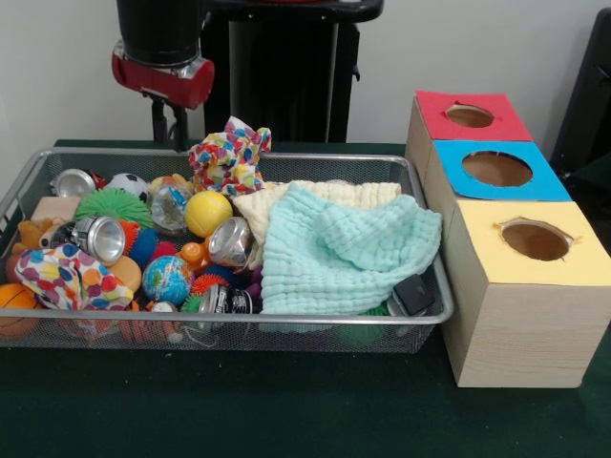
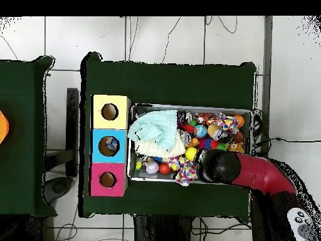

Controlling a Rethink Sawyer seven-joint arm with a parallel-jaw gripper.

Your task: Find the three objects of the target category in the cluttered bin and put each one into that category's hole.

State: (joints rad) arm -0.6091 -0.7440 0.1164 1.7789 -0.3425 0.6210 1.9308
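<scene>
Hanging over the far left part of the wire bin point(image 1: 229, 320), inside its back rim: the gripper point(image 1: 171, 124), its dark fingers reading as one close pair with nothing between them, though whether fully pressed together cannot be told; sitting just right of it, a spotted multicoloured cloth toy point(image 1: 229, 157), rising above the rim; lying across the bin's right half, a mint cloth point(image 1: 344, 250) overlapping a cream cloth point(image 1: 325, 197); crowding the left half, a yellow ball point(image 1: 207, 212), a globe ball point(image 1: 167, 278), a green spiky ball point(image 1: 115, 204), a soccer ball point(image 1: 127, 185) and shiny metal cups point(image 1: 100, 237); standing just right of the bin, a wooden box point(image 1: 520, 329) with red hole point(image 1: 469, 115), blue hole point(image 1: 496, 169) and yellow hole point(image 1: 535, 240); showing inside the blue hole in the overhead view, a small object point(image 2: 111, 145), kind not clear.
</scene>
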